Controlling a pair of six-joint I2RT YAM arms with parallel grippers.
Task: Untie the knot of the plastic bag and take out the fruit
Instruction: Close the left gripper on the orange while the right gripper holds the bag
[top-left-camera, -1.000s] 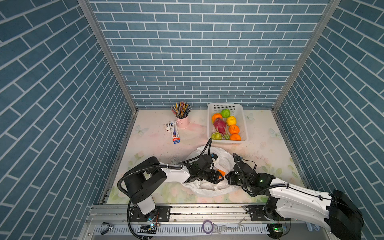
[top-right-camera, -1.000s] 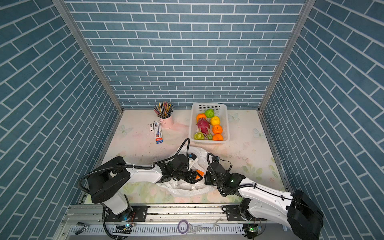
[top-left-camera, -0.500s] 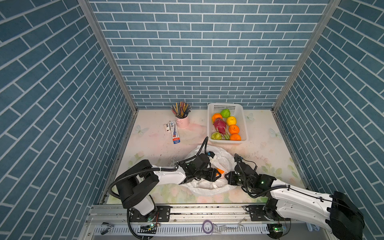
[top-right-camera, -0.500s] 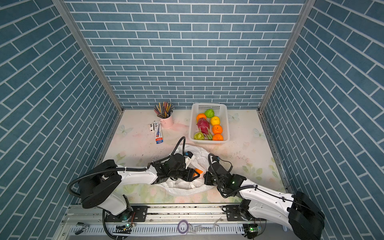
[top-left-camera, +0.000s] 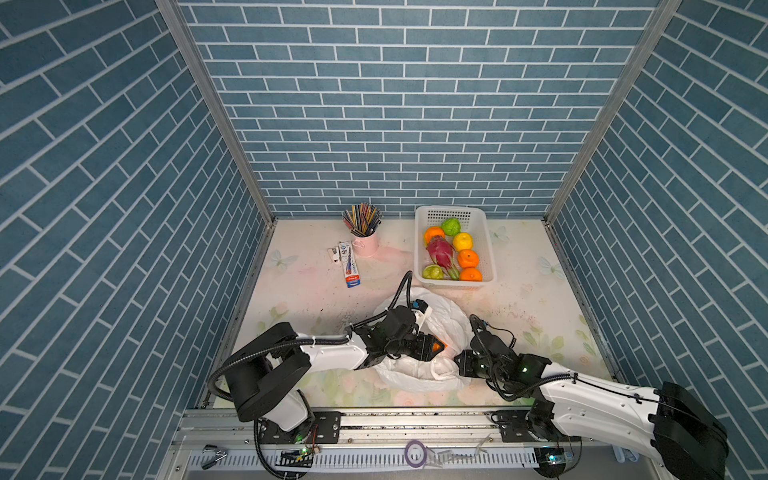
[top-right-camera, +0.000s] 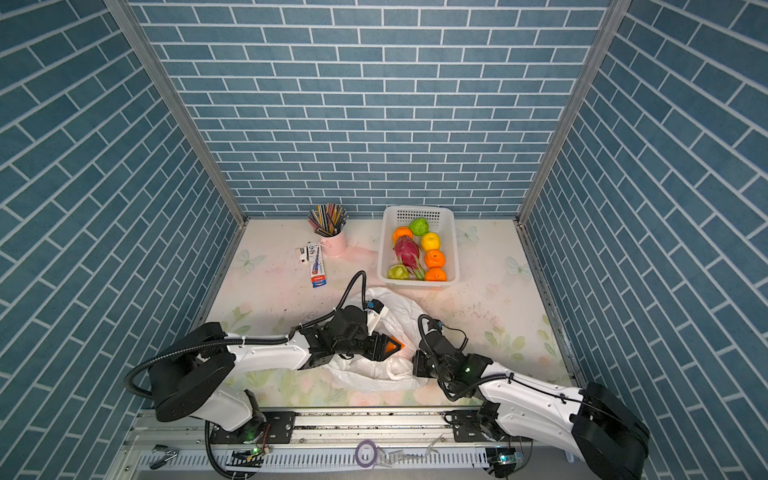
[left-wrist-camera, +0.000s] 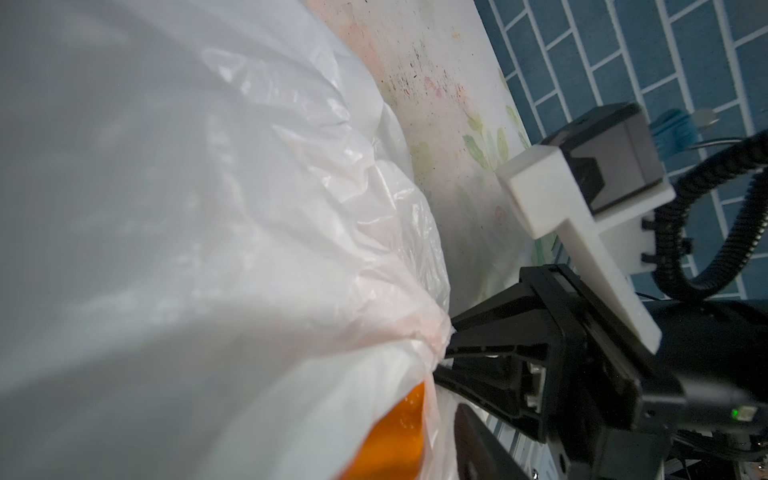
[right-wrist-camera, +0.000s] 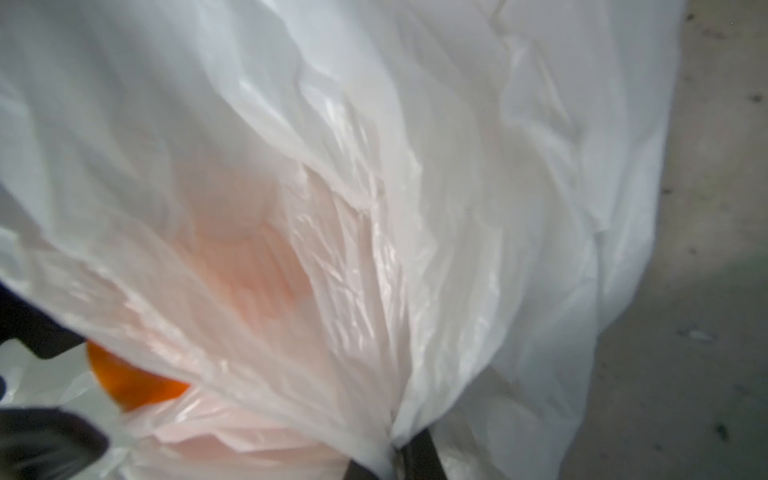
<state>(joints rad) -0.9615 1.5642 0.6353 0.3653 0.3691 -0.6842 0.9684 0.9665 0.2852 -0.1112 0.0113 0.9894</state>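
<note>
The white plastic bag (top-left-camera: 451, 322) lies crumpled at the near middle of the table (top-left-camera: 540, 307), between your two arms. One orange (top-left-camera: 439, 345) shows bare at the bag's opening, on the side toward your left arm. Elsewhere a pale orange tint shows through the thin film.

Your left gripper (top-left-camera: 432, 348) reaches in at that opening. In the right wrist view its two dark fingers (right-wrist-camera: 37, 332) stand apart with the orange between them. You cannot tell whether they are pressing on it. Your right gripper (left-wrist-camera: 445, 353) is clamped tight on a bunched fold of the bag's edge, and the plastic fans out from the pinch.

Beyond the bag, near the back wall, a white basket (top-left-camera: 491, 253) holds a magenta dragon fruit (top-left-camera: 439, 249), a yellow lemon (top-left-camera: 462, 241) and other pieces. To the basket's left stands a pink cup (top-left-camera: 365, 245) of pencils, with a tube (top-left-camera: 350, 268) lying flat beside it.
</note>
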